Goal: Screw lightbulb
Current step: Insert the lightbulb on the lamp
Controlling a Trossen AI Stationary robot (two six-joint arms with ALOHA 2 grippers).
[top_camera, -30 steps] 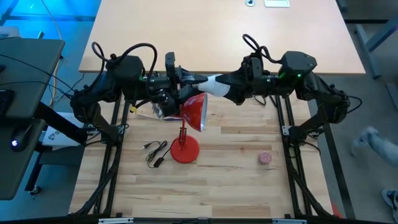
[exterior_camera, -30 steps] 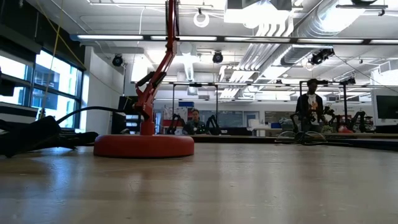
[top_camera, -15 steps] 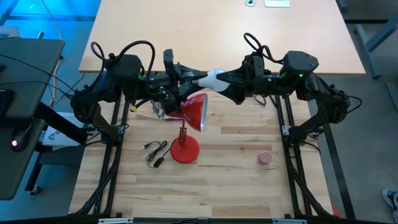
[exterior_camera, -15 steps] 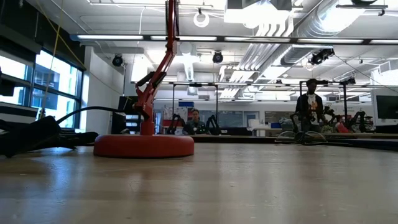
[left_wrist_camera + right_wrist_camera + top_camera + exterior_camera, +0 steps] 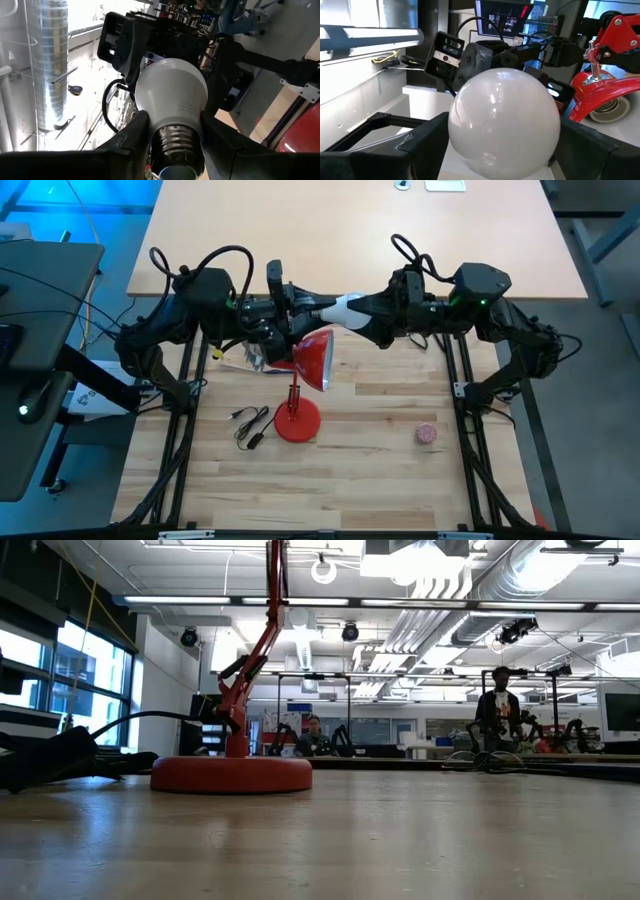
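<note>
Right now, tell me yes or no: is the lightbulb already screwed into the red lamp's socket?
No: the lightbulb is held in the air between both arms' fingers, and the red lamp shows an empty socket.

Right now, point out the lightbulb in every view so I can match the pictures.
High view: the lightbulb is above the table's far half, held between the left hand and the right hand.
Low view: not in it.
Left wrist view: centre, screw base nearest the camera.
Right wrist view: centre, round end filling the foreground.
Shared landmark: the red lamp shade, also at both wrist pictures' right edge.
</note>
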